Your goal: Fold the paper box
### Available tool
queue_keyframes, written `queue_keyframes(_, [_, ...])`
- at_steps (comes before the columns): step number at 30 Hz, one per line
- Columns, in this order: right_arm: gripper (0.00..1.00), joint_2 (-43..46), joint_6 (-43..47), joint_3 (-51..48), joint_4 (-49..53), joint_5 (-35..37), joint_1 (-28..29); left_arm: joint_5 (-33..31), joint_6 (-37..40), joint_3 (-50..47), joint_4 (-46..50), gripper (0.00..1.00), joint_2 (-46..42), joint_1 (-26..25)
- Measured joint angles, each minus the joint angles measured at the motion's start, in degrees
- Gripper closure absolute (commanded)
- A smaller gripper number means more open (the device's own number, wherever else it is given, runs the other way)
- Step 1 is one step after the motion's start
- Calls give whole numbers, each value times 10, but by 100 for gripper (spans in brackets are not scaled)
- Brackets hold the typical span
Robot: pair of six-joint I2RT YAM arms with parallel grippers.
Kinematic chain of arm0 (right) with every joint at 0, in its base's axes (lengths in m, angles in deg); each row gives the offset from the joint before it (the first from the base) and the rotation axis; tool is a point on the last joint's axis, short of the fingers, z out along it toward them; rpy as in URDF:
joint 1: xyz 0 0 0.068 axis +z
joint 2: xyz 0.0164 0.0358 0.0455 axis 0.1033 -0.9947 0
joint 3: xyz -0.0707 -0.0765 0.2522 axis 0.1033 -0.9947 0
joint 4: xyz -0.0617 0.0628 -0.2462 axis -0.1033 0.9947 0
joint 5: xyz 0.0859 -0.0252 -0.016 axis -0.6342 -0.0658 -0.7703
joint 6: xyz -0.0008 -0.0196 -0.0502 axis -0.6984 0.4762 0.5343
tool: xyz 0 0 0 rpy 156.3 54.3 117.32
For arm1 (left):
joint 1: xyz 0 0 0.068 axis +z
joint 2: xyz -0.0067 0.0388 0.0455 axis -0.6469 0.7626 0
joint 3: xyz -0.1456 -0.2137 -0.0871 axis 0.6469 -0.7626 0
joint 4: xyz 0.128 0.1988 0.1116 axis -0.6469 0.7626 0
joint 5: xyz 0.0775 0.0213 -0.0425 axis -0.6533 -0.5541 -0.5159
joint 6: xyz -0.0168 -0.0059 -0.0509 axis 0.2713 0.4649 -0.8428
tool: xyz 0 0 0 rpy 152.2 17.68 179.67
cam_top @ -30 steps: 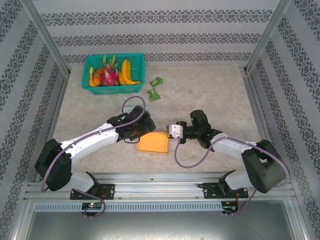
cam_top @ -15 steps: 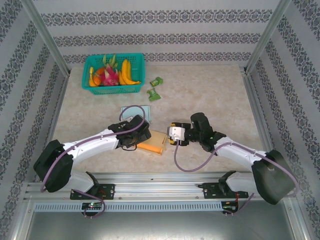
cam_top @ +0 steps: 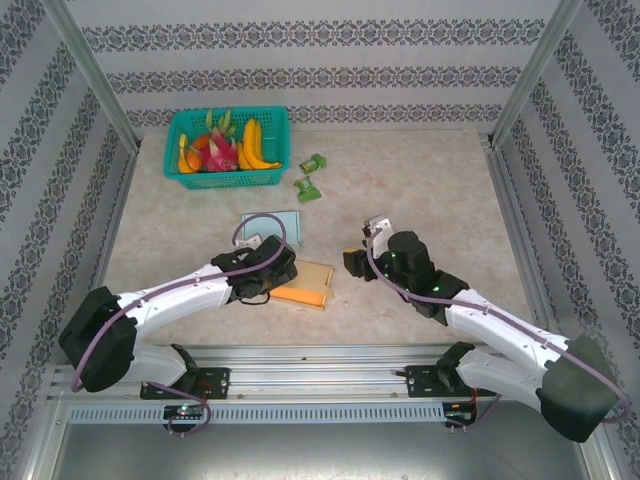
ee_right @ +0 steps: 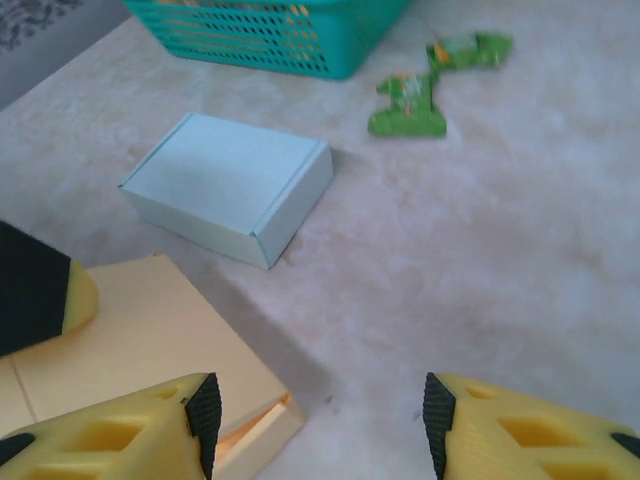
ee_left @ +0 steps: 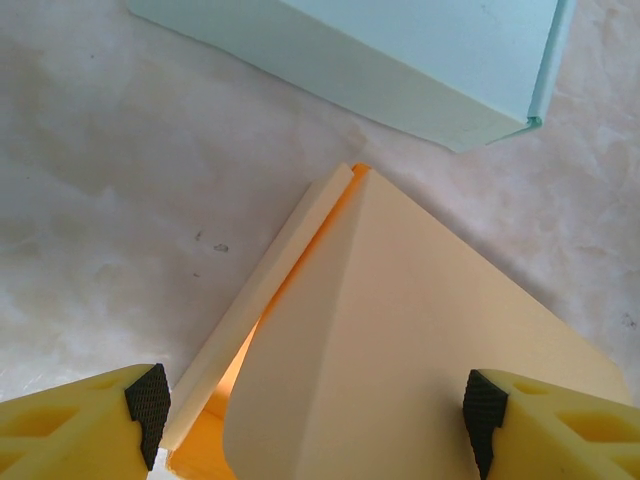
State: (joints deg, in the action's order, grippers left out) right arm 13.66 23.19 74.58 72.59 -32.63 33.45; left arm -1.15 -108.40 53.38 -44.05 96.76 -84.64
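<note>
Nearest the arm bases, on the beige marbled tabletop [cam_top: 430, 190], lies the flat orange-yellow paper box [cam_top: 308, 284], partly folded, one side flap standing slightly off the body with a gap showing in the left wrist view. Left gripper [cam_top: 270, 268] sits over the box's left end, jaws wide apart; the box [ee_left: 400, 350] spans the space between the black pads [ee_left: 148, 398]. Cannot tell whether either pad touches the card. Right gripper [cam_top: 362, 256] hangs just right of the box, clear of it, jaws apart over bare table, nothing between them [ee_right: 320, 415]. Just beyond the orange box, a closed pale blue cardboard box [cam_top: 272, 224] lies flat, near but apart. Farther back, two small green sachets [cam_top: 308, 187], close together. At the far left corner, a teal plastic mesh basket [cam_top: 228, 180] holds bananas [cam_top: 256, 146] and a pink dragon fruit [cam_top: 221, 153].
</note>
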Motion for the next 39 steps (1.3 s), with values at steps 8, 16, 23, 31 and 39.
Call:
queue_keyframes(8, [35,-132,-147,65,29,131,134,-31,-15,-7,3,21,0,-26])
queue_keyframes(16, [33,-209,-187,90,29,174,152,-51,-17,-15,3,20,-5,-37])
queue_keyframes(23, [32,-277,-194,89,21,177,168,-62,-17,-54,4,19,-27,-37])
queue_keyframes(31, [32,-303,-204,86,-12,178,175,-85,-12,-66,33,9,-37,-37])
queue_keyframes(39, [32,-301,-203,64,-54,180,175,-78,35,-82,64,0,-135,-35])
